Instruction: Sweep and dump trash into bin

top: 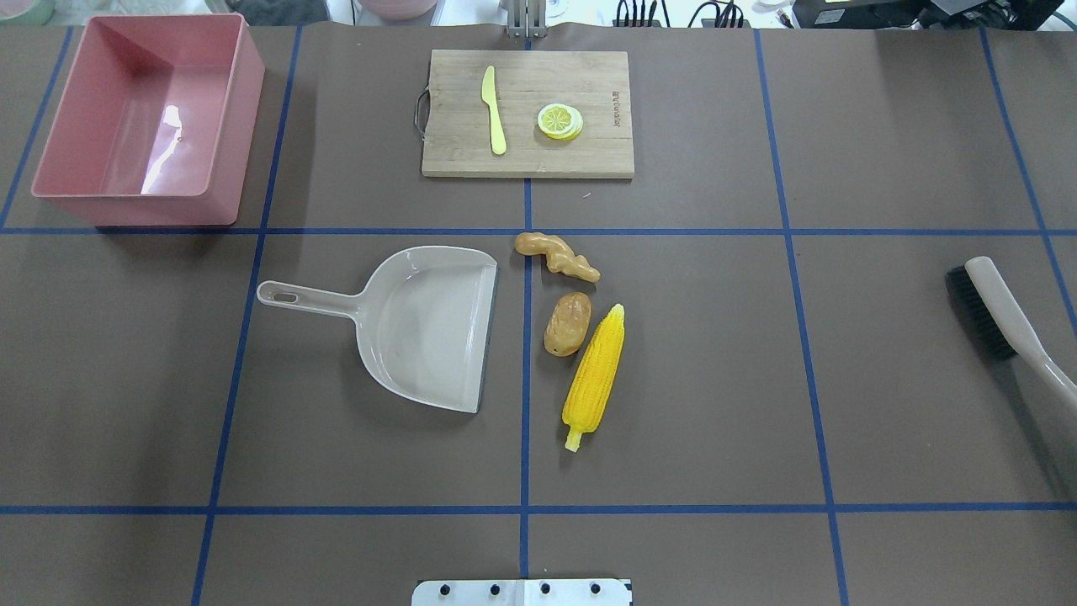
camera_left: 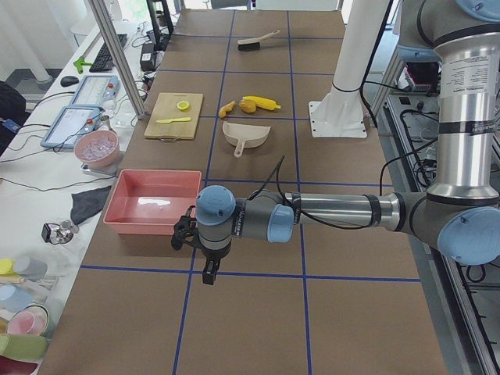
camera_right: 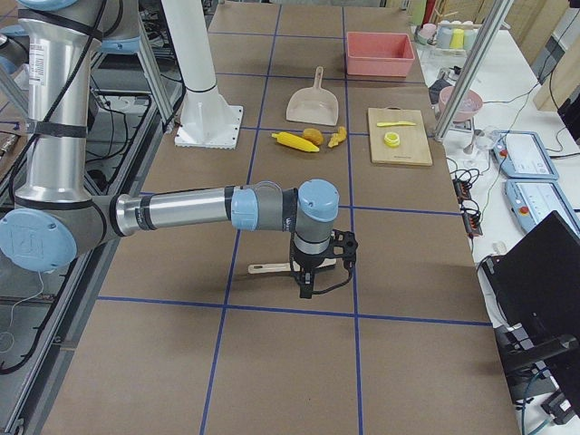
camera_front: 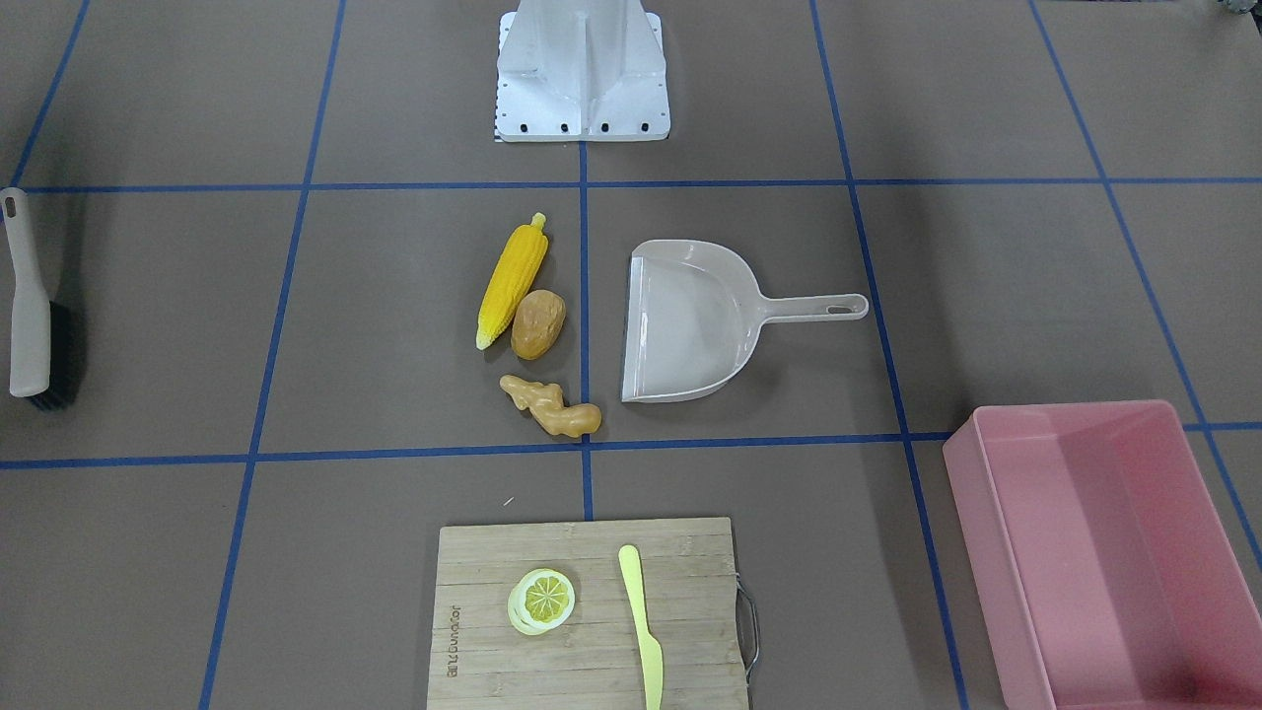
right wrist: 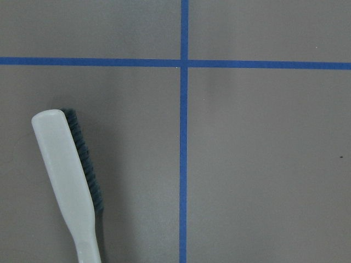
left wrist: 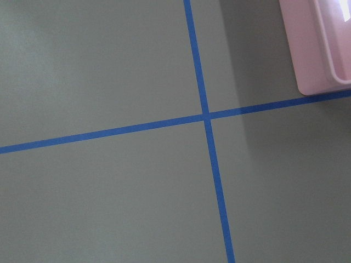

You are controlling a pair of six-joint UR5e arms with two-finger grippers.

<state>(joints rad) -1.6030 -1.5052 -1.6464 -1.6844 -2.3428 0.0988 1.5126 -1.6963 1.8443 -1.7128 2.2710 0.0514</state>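
Note:
The yellow corn cob (top: 595, 379), the brown potato (top: 568, 324) and the tan ginger root (top: 557, 255) lie together at mid-table, just right of the beige dustpan (top: 421, 328). The pink bin (top: 135, 210) stands empty at the far left corner; its corner also shows in the left wrist view (left wrist: 315, 44). My left gripper (camera_left: 208, 272) hangs over the table beside the bin; I cannot tell whether it is open or shut. My right gripper (camera_right: 306, 288) hangs over a grey-handled brush (right wrist: 68, 181) at the right edge; I cannot tell its state either.
A wooden cutting board (top: 526, 147) with a lemon slice (top: 559, 120) and a yellow knife (top: 494, 109) lies at the far middle. The robot's white base (camera_front: 582, 79) is at the near middle. Blue tape lines grid the brown table.

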